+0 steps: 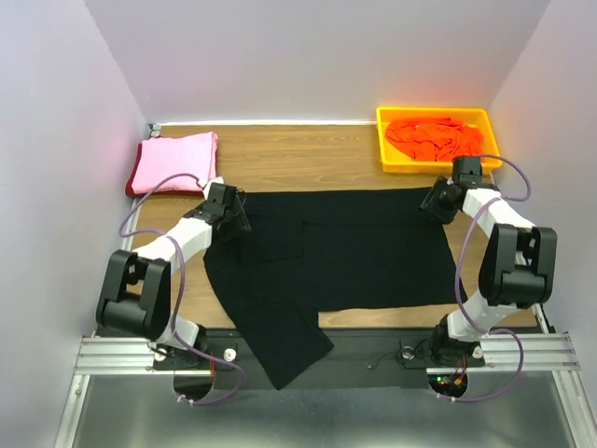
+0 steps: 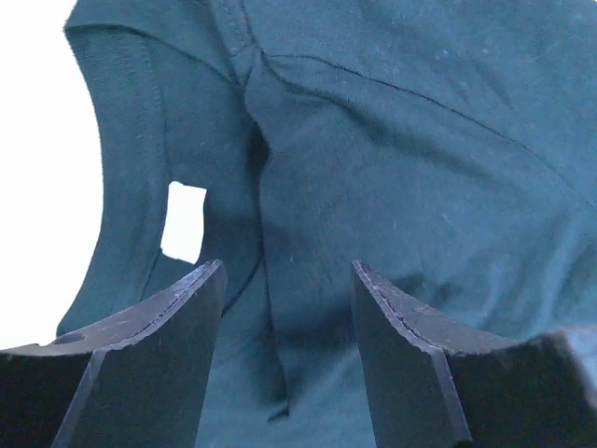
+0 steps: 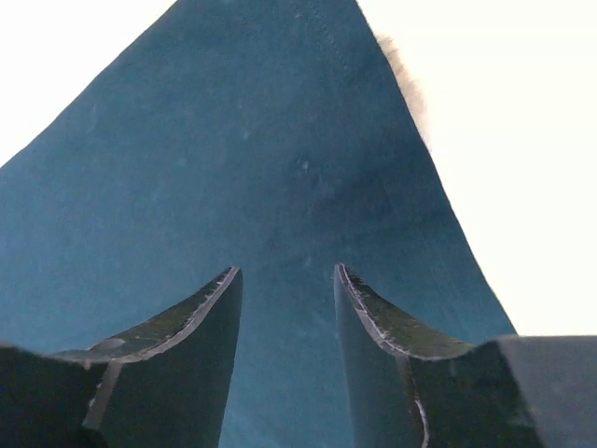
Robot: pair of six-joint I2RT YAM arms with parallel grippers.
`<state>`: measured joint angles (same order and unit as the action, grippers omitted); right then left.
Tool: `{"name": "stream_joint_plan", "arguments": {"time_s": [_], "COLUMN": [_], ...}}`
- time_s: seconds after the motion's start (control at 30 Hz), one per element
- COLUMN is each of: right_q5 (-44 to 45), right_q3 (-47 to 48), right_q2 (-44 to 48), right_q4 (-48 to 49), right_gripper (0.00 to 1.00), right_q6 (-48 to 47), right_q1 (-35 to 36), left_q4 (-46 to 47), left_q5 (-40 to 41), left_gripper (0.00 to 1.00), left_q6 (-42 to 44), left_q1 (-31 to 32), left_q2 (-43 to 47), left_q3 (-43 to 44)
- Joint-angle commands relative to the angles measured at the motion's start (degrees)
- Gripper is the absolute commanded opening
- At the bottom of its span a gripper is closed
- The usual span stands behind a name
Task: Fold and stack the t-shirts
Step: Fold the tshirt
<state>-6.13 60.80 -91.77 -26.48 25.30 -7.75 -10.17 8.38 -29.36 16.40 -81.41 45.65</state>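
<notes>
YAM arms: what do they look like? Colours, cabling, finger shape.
Left arm and right arm: white links, blocky black joint housings, a loose purple-grey cable looping along each. Left gripper and right gripper have black, flat, tapered fingers with scuffed pale edges.

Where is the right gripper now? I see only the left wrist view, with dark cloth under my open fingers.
Observer: The right gripper is at the far right corner of the black t-shirt, near the yellow tray.
Operator: Is it open too?
Observer: Yes. The right wrist view shows its fingers apart, with the cloth beyond them.
Operator: Does the shirt lie fully on the table?
Observer: No. One part reaches past the near edge of the table, close to the left arm's base.
</notes>
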Motion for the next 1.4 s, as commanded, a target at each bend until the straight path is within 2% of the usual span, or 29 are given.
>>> {"name": "stream_joint_plan", "arguments": {"time_s": [0.0,0.37,0.63,0.73,0.77,0.9,1.0,1.03,1.07,1.17,1.3,1.37], "right_q5": [5.0,11.4,12.9,11.1,10.4,9.2,9.3,9.3,9.1,10.3,11.3,11.5], "right_q3": [2.4,12.1,17.2,16.4,15.6,12.2,7.7,5.3,4.5,1.7,-1.3,-2.5], "right_q2": [-3.9,-18.9,-21.6,-17.8,-16.6,-8.3,-1.5,-0.1,2.3,4.8,9.3,11.3], "right_q4": [3.0,6.0,5.9,5.8,5.7,3.8,1.0,0.2,-1.7,-6.5,-10.7,-12.3], "right_gripper": [0.49,0.49,0.49,0.5,0.5,0.54,0.66,0.74,0.76,0.84,0.88,0.89], "right_q6": [1.3,4.0,4.6,4.0,3.3,2.0,0.9,0.5,-0.7,-1.0,-0.1,0.4], "right_q1": [0.6,0.5,-0.2,-0.2,-0.2,-0.2,-0.3,-0.2,-0.2,-0.2,-0.3,-0.3], "left_q4": [4.3,6.5,4.6,4.3,4.4,1.5,-2.7,-3.6,-5.5,-11.2,-19.5,-23.3], "left_q5": [-0.7,-0.7,-1.4,-1.8,-2.0,-1.4,2.2,2.9,2.9,1.6,1.1,0.1], "left_gripper": [0.66,0.59,0.58,0.61,0.66,0.71,0.73,0.73,0.78,0.78,0.78,0.74], "left_q6": [0.6,3.6,5.7,5.4,4.8,3.4,1.2,0.4,-0.6,-1.2,-3.0,-4.6], "left_q1": [-0.1,-1.1,-3.2,-3.2,-3.2,-3.2,-3.1,-3.1,-3.1,-3.0,-1.6,-1.3], "left_q2": [-4.0,-18.4,-25.3,-22.8,-19.9,-9.1,0.9,3.2,7.0,10.9,13.4,14.7], "left_q3": [1.4,11.1,21.7,20.7,19.8,14.7,9.6,6.5,4.8,0.8,-0.3,-1.1]}}
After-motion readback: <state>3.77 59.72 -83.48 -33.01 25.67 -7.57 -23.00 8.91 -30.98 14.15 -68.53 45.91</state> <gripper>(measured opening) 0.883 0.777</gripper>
